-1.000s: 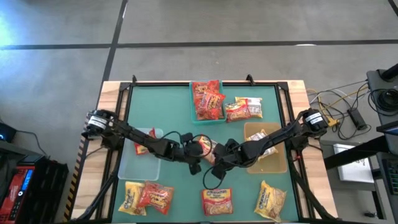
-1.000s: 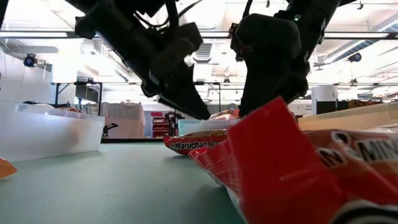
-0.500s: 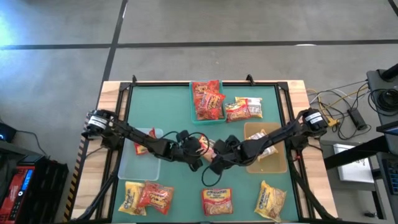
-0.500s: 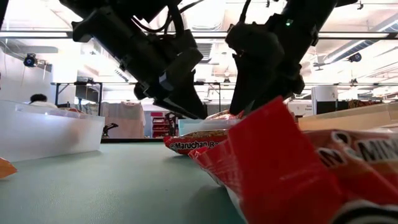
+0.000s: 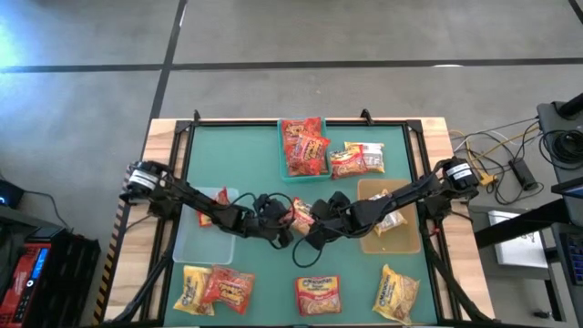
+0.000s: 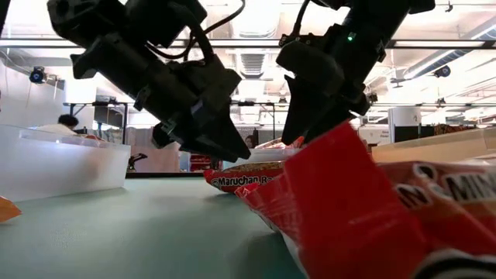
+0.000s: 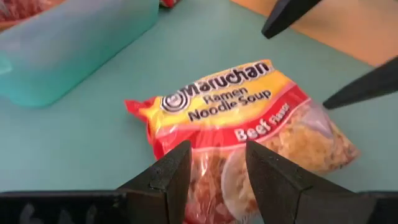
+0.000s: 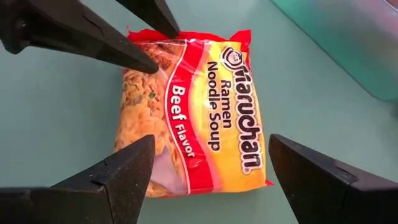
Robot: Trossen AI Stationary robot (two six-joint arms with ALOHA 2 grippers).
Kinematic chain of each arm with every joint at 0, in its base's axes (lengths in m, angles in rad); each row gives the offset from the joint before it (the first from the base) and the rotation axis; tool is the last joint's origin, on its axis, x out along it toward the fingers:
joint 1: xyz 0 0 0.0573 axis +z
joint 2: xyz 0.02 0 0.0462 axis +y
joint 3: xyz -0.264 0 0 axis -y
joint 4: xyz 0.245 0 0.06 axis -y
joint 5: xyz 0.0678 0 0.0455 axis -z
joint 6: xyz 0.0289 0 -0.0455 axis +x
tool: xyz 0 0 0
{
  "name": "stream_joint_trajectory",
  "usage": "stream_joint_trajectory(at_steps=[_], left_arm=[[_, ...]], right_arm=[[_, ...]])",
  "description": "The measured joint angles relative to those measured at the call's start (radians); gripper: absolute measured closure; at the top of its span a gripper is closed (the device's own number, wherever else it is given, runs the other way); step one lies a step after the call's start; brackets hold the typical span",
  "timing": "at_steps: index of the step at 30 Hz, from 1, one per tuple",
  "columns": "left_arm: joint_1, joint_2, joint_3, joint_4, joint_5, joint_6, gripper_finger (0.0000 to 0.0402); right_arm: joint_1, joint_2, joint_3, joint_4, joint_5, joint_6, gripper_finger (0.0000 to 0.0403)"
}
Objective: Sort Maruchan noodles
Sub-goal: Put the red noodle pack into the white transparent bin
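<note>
left gripper [image 7: 214, 171] narrowly open at beef packet [image 7: 242, 124], right gripper [image 8: 208, 177] wide above

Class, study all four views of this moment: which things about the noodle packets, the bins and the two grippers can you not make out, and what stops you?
- High view: the beef packet lies mostly under both arms.
- Low view: a red packet blocks the table's right side.
- Left wrist view: its fingers hide the packet's near end, so any grip is unclear.
- High view: packets in the tan bin lie partly under the right arm.
</note>
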Motion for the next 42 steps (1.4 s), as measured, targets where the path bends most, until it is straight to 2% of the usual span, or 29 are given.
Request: stream_joint_trajectory(at_steps=[11,22,32,35,42], left_arm=[[-0.028,0.0,-0.056,0.009,-0.007,-0.002,0.0265],[-0.047,-0.004,-0.155,0.061,-0.015,-0.089,0.0265],[-0.053,-0.001,-0.161,0.054,-0.006,-0.086,0.0265],[-0.053,-0.001,-0.162,0.055,-0.006,-0.089,0.0265],[-0.053,-0.001,-0.165,0.057,-0.005,-0.096,0.0265]], right_arm=[[-0.036,0.0,0.0,0.0,0.001,0.01,0.0101],[-0.075,-0.003,0.0,0.001,0.028,0.0,0.0101],[-0.147,-0.107,0.0,-0.008,0.021,-0.025,0.0101],[-0.174,-0.139,0.0,-0.03,-0.034,0.011,0.0101],[-0.225,-0.161,-0.001,-0.068,-0.254,0.16,0.0101]])
